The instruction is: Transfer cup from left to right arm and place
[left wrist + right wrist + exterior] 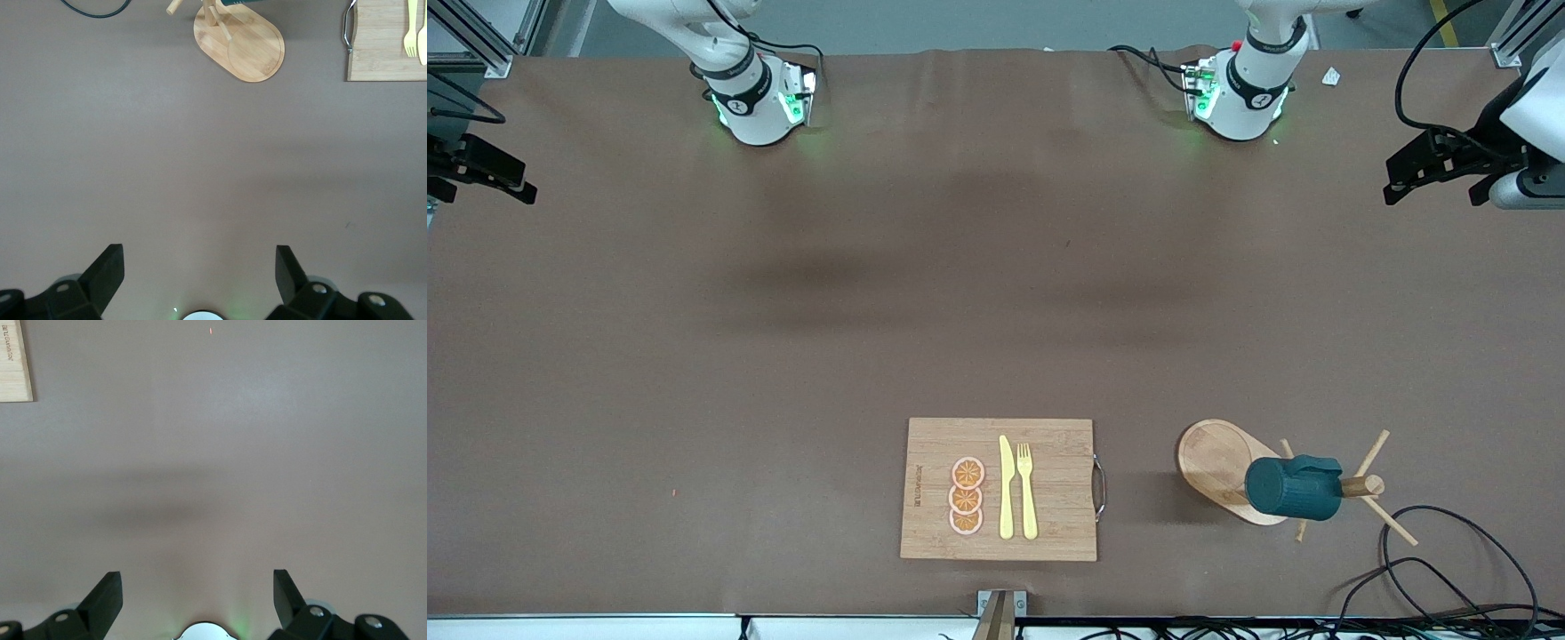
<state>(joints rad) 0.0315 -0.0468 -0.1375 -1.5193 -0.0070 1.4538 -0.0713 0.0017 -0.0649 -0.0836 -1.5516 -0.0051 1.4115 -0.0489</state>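
The dark teal cup (1294, 487) hangs on its side on a peg of a wooden mug tree (1360, 486), near the front camera at the left arm's end of the table. The tree has an oval wooden base (1214, 458). Only a sliver of the cup (243, 2) shows in the left wrist view, above the tree's base (250, 47). My left gripper (200, 267) is open and empty, high over bare table near its own base (1240, 98). My right gripper (198, 587) is open and empty, high over bare table near its base (751, 98).
A bamboo cutting board (1058, 444) lies near the front camera at mid table, holding a yellow knife (1006, 489), a yellow fork (1027, 489) and three orange slices (967, 496). Black cables (1449, 551) loop beside the mug tree. The table is covered in brown cloth.
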